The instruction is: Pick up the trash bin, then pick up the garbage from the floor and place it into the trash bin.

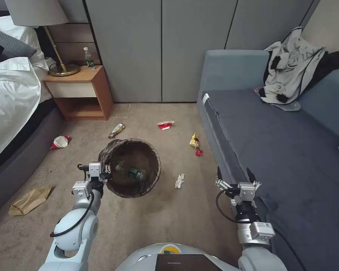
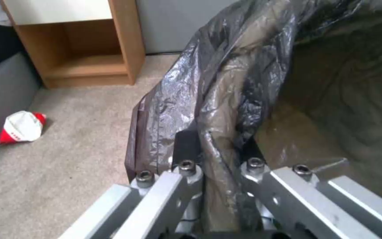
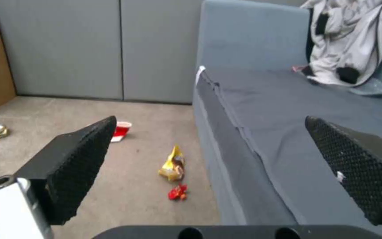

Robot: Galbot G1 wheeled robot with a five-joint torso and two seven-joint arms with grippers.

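Observation:
The trash bin point(image 1: 153, 155), lined with a crinkly dark bag, hangs just above the carpet with my left gripper point(image 1: 107, 169) shut on its near-left rim; the bag-covered rim point(image 2: 226, 109) sits pinched between the fingers. A clear bottle with a green label point(image 1: 136, 173) lies inside. Garbage on the floor: a yellow snack bag point(image 1: 194, 140) point(image 3: 173, 164), a red scrap point(image 1: 199, 152), a white tissue point(image 1: 179, 181), a red-and-white cup point(image 1: 165, 125), a wrapper point(image 1: 116, 130), a crushed cup point(image 1: 60, 142) point(image 2: 21, 127) and a brown paper bag point(image 1: 29, 200). My right gripper point(image 1: 235, 175) point(image 3: 209, 121) is open over the sofa's edge.
A grey sofa point(image 1: 275, 143) with a heap of clothes point(image 1: 293, 67) fills the right side. A bed point(image 1: 11, 101) lies at the left, with a wooden nightstand point(image 1: 83, 90) carrying a lamp and a bottle. Grey wardrobe doors point(image 1: 162, 49) close off the back.

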